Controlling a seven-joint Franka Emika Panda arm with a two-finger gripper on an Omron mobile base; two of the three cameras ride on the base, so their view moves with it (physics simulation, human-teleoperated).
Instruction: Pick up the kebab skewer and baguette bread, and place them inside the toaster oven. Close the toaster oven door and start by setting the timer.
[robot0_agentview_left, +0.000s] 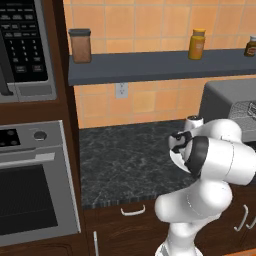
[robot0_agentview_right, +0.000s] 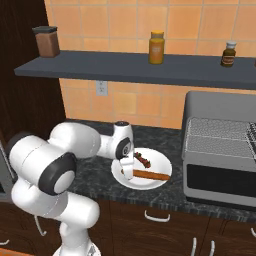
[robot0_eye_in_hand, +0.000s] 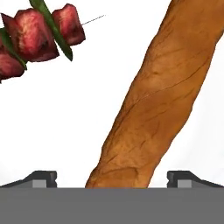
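The tool (robot0_eye_in_hand: 112, 177) is seen spread wide, both tips either side of the near end of the baguette (robot0_eye_in_hand: 162, 100) in the hand view, nothing gripped yet. From the right base view the tool (robot0_agentview_right: 128, 173) is down low over the white plate (robot0_agentview_right: 161, 161), right at the left end of the baguette (robot0_agentview_right: 150, 175). The skewer (robot0_agentview_right: 142, 160) is lying on the same plate just behind the loaf; up close the skewer (robot0_eye_in_hand: 37, 37) is shown as red meat chunks with green bits between and a thin stick poking out, apart from the bread

The plate is parked on the dark speckled surface (robot0_agentview_right: 95, 175), with the toaster oven (robot0_agentview_right: 220, 150) just to its right. Its wire rack can be seen through the front, but whether the door is open or shut can't really be told from here. In the left base view only a grey corner of the toaster oven (robot0_agentview_left: 225, 97) is caught, most of the rest being cut off by the edge of the picture

Up on the shelf (robot0_agentview_right: 140, 70) a brown canister (robot0_agentview_right: 47, 41), a yellow jar (robot0_agentview_right: 156, 47) and a small dark bottle (robot0_agentview_right: 228, 54) are lined up. A wall oven (robot0_agentview_left: 35, 185) and microwave (robot0_agentview_left: 25, 47) are off to the left
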